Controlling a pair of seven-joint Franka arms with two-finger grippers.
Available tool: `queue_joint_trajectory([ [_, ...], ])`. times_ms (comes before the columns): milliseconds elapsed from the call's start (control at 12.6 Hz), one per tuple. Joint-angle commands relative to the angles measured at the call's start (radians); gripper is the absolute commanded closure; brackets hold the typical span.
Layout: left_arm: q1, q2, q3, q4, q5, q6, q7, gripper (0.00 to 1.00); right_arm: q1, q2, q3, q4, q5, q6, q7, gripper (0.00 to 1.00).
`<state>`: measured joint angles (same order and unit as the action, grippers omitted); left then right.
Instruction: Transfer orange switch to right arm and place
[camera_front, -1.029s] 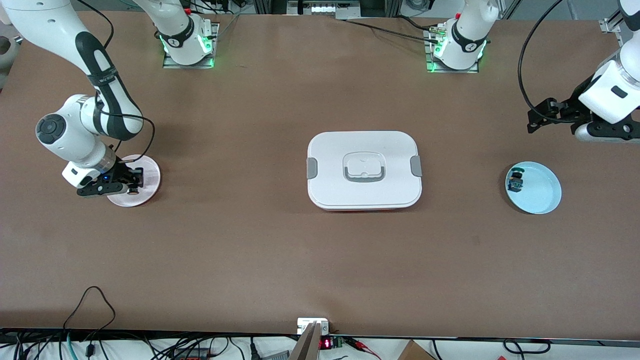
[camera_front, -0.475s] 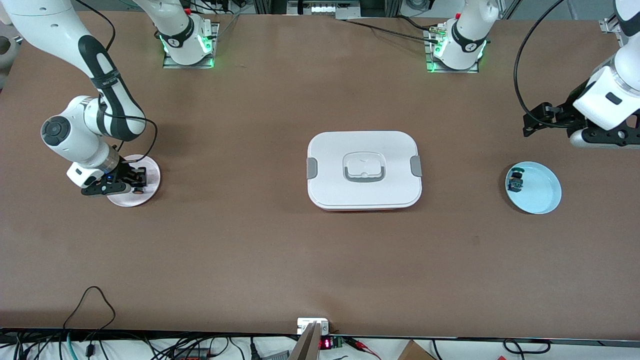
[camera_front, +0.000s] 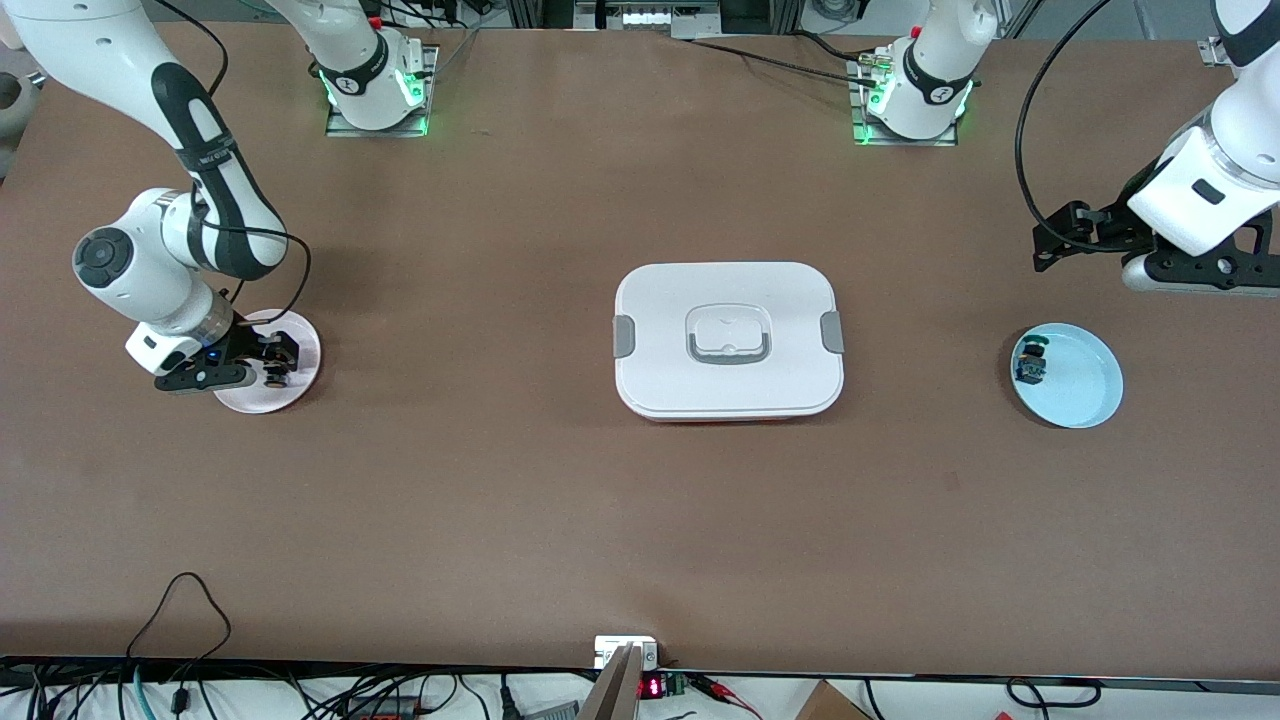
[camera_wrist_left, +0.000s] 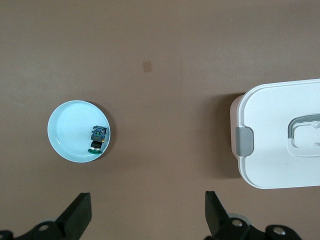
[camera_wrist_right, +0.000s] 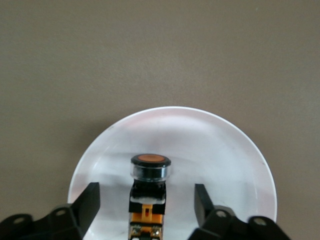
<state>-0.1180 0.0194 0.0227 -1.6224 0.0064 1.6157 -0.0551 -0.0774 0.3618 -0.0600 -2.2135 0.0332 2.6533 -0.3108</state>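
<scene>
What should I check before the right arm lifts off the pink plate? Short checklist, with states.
1. Orange switch lies on the pink plate: ok.
2. Right gripper is open, its fingers standing clear on either side of the switch: ok.
3. Switch is settled and will not tip on lift-off: cannot tell; it lies between the fingers and its lower end is cut off in the right wrist view.
4. Left gripper is open, holds nothing, and waits over bare table near the blue plate: ok.
5. White lidded box mid-table is well away from both arms: ok.
</scene>
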Motion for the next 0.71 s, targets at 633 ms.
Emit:
queue_joint_trajectory([
  [633,-0.015,0.011,0.003,0.033,0.041,-0.03,-0.012,0.0,0.16,-0.276,0.014,0.362,-0.013,-0.758,0.193,0.0],
])
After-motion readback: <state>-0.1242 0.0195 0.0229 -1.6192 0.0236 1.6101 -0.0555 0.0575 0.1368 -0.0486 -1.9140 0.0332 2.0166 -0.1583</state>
